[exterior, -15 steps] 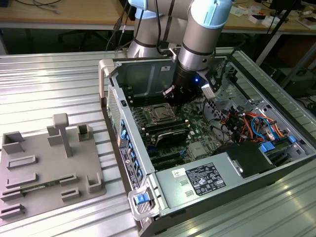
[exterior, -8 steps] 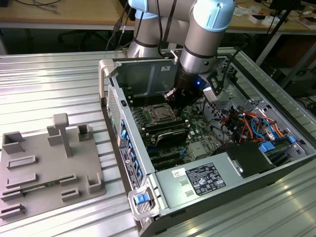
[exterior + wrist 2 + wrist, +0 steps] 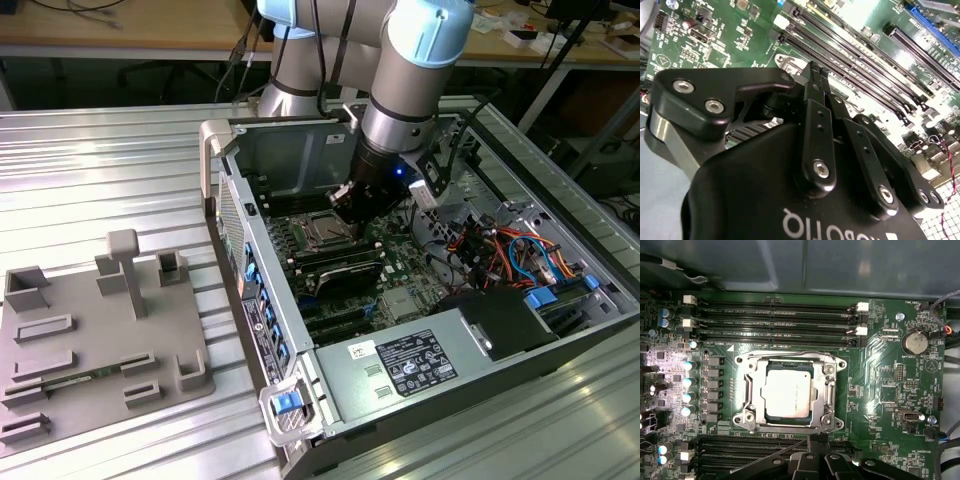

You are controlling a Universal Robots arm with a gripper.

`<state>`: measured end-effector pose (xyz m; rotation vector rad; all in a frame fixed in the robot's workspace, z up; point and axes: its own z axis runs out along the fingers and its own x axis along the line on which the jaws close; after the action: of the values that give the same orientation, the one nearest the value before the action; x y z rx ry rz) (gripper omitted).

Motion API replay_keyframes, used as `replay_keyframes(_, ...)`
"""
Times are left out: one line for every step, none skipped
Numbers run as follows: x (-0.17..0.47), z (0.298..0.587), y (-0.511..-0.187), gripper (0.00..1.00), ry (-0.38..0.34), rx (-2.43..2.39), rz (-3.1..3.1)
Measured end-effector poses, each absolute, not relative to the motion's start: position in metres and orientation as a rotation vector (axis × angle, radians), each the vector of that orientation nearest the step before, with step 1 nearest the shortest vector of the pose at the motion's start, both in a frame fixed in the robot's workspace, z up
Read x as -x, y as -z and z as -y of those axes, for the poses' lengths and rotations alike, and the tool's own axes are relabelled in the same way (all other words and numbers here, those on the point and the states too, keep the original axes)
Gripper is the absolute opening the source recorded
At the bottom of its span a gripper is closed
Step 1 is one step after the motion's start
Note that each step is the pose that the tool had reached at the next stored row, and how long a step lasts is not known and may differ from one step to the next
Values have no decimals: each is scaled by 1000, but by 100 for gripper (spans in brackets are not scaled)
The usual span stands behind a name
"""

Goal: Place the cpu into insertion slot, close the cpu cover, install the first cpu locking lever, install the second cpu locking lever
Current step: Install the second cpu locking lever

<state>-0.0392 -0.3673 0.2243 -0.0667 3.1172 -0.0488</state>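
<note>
The cpu (image 3: 790, 395) lies silver face up in the insertion slot (image 3: 745, 419) on the green motherboard. The cpu cover (image 3: 828, 390) lies flat around it, framing the chip. One thin locking lever (image 3: 785, 355) runs flat along one edge of the socket. Another thin rod (image 3: 770, 456) slants across the memory slots on the opposite side, ending at my fingertips. My gripper (image 3: 817, 437) is shut, its tips together just off that socket edge. In the second wrist view the black gripper (image 3: 816, 71) points down at the board. In the exterior view the gripper (image 3: 343, 197) hovers right above the socket (image 3: 325, 232).
The open computer case (image 3: 215, 150) lies on a ribbed metal table. Long black memory slots (image 3: 775, 315) flank the socket on both sides. Orange and blue cables (image 3: 500, 250) and a power supply (image 3: 410, 365) fill the exterior view's right. A grey fixture plate (image 3: 100, 340) sits at the left.
</note>
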Motion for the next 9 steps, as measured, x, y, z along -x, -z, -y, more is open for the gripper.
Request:
replay_keyframes(42, 367, -224, 11, 49, 67, -3117)
replay_keyframes(45, 367, -223, 11, 49, 67, -3117)
replay_keyframes(48, 367, -223, 11, 49, 67, -3117)
replay_keyframes(49, 367, -223, 11, 49, 67, -3117)
replay_keyframes(52, 367, -222, 11, 49, 66, -3117)
replay_keyframes(53, 367, -222, 11, 49, 67, -3117)
replay_keyframes(55, 367, -221, 11, 49, 67, -3117)
replay_keyframes(59, 367, -220, 11, 49, 67, -3117)
replay_keyframes(61, 367, -220, 11, 49, 67, -3117)
